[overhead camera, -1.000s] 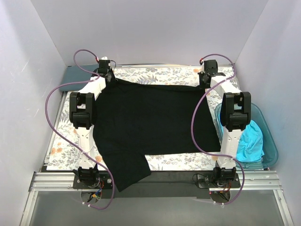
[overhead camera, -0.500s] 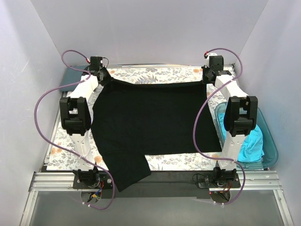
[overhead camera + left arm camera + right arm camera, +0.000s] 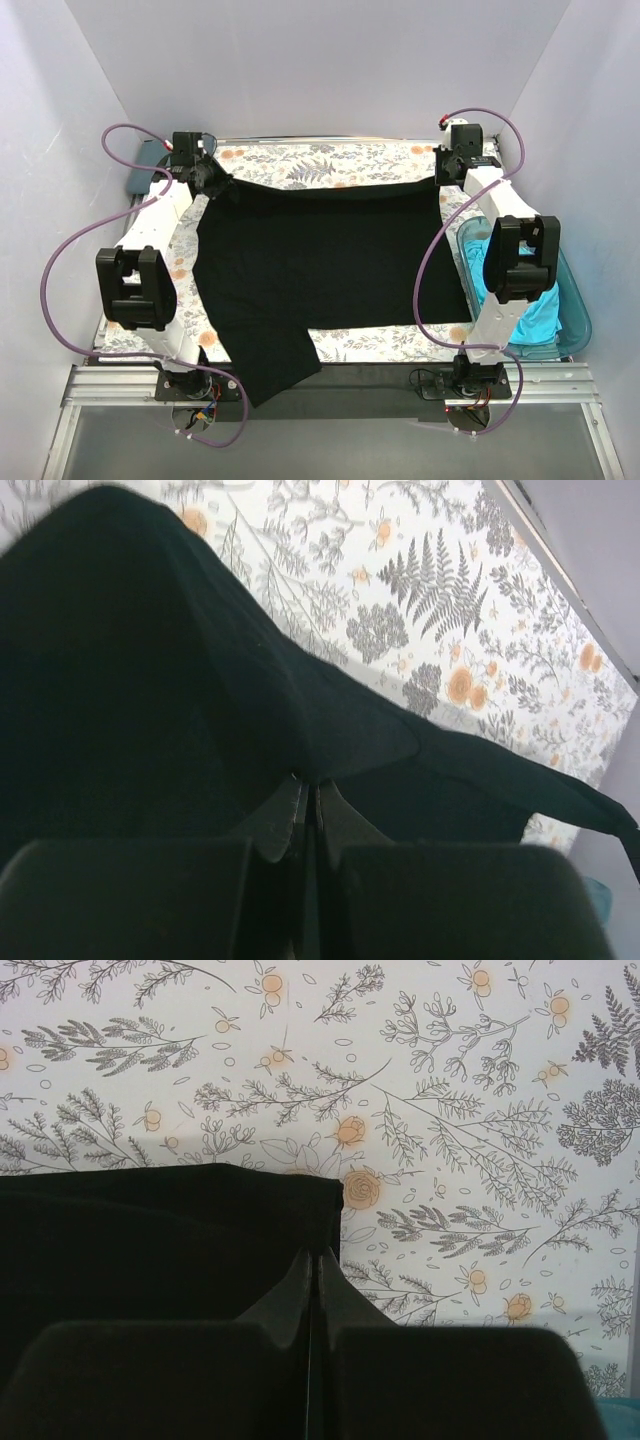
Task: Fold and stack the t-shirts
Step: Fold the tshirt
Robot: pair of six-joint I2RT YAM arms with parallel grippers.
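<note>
The left gripper (image 3: 305, 780) is closed tightly on one far corner of the black t-shirt (image 3: 320, 260), close to the far left corner of the table cloth (image 3: 320, 160). There the cloth rises like a small tent up to the fingertips. The right gripper (image 3: 312, 1255) is closed too. It pinches the other far corner of the same shirt, close to the far right corner of the table cloth.

Between the two grippers the far edge of the shirt runs as an almost straight line, along the far edge of the table cloth. The rest of the shirt lies spread over the middle. One sleeve at the near left hangs over the near edge, between the two arm bases.

Just beside the right edge stands a translucent teal tub (image 3: 572, 300). The turquoise t-shirt (image 3: 540, 318) lies crumpled in it, partly hidden by the right arm. At the far left corner a blue-grey cloth (image 3: 138, 180) shows only partly, and I cannot tell its shape.
</note>
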